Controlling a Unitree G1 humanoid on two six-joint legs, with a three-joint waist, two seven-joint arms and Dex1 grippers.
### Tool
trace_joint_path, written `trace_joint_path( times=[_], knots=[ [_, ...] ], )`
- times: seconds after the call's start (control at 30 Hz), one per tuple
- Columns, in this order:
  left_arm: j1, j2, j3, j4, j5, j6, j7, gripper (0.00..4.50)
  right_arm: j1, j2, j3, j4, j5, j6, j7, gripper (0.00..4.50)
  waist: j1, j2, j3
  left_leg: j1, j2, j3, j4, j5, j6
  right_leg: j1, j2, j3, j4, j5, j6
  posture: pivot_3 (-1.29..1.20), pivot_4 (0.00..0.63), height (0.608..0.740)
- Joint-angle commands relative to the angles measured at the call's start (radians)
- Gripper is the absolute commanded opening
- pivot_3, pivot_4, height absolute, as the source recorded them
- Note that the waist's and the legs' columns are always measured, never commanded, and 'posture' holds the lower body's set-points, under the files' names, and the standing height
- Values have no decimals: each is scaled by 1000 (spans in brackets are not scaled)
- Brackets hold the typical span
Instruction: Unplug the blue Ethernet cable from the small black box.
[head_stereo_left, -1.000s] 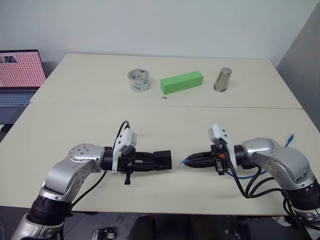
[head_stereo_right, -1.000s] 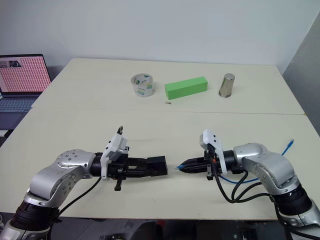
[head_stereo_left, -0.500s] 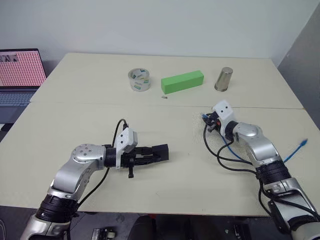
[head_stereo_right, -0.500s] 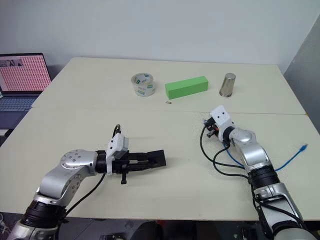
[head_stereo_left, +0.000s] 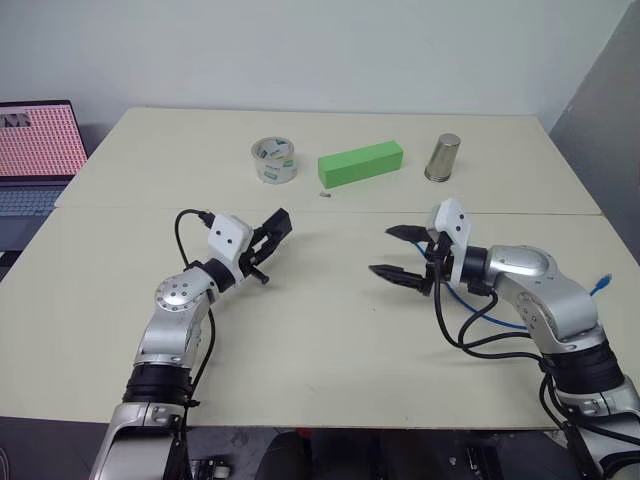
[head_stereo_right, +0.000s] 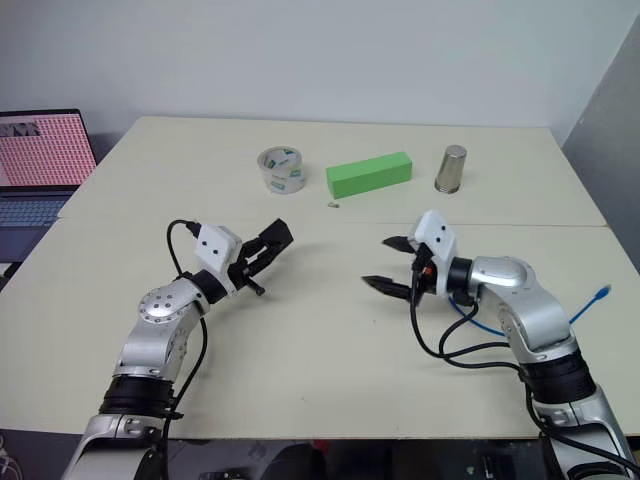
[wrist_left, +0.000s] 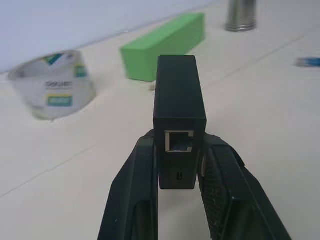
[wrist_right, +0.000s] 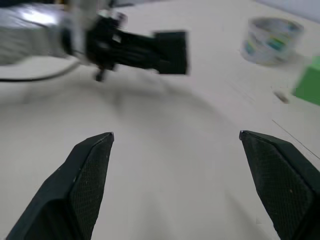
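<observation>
My left gripper (head_stereo_left: 268, 238) is shut on the small black box (wrist_left: 179, 100), held above the table's left middle and pointing toward the back and a little right. The box's port (wrist_left: 179, 140) faces the left wrist camera and has nothing in it. My right gripper (head_stereo_right: 384, 262) stands open and empty at the right middle, facing the box across a gap; its fingers (wrist_right: 90, 170) are spread wide. The blue Ethernet cable (head_stereo_right: 472, 320) lies on the table under and behind my right arm. One plug (head_stereo_left: 601, 286) rests near the right edge.
At the back of the table stand a tape roll (head_stereo_left: 273, 160), a green block (head_stereo_left: 361, 164) and a steel cup (head_stereo_left: 442, 158). A small dark bit (head_stereo_left: 324, 195) lies in front of the block. A laptop (head_stereo_left: 38, 150) sits off the left edge.
My right gripper has opened and let go of the blue plug, which has dropped away. The left arm has swung the black box forward and turned it toward the back of the table.
</observation>
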Motion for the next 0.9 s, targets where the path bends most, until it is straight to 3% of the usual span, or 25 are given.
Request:
trace_joint_path(
  times=[0.03,0.27,0.3,0.53,0.9],
  knots=[
    [-30,-19,26,105,28,-91,60,780,-4,5,8,-43,8,23,-4,4216,0,0,0,0,0,0,0,0,0,0,0,0,0,0,0,0,150,740],
    [-24,-43,34,174,2,-92,51,780,-3,5,17,-52,-1,38,-16,4216,0,0,0,0,-1,0,1,0,0,0,-1,0,0,0,0,0,150,740],
    [-17,-42,35,169,-6,-86,38,1484,-1,4,17,-55,-2,40,-19,4284,0,-1,0,0,-1,0,1,0,0,0,-1,0,0,0,0,0,150,740],
    [103,18,32,-6,-7,10,-9,2875,29,-2,9,-79,-7,57,-52,4284,-2,0,0,0,0,0,0,0,0,0,-1,0,0,0,0,0,150,740],
    [309,234,103,-531,-96,347,-85,2875,149,-85,-155,-73,-4,46,-121,4284,3,-1,0,0,-1,-1,0,0,0,2,-1,-1,0,0,0,0,150,740]
  ],
)
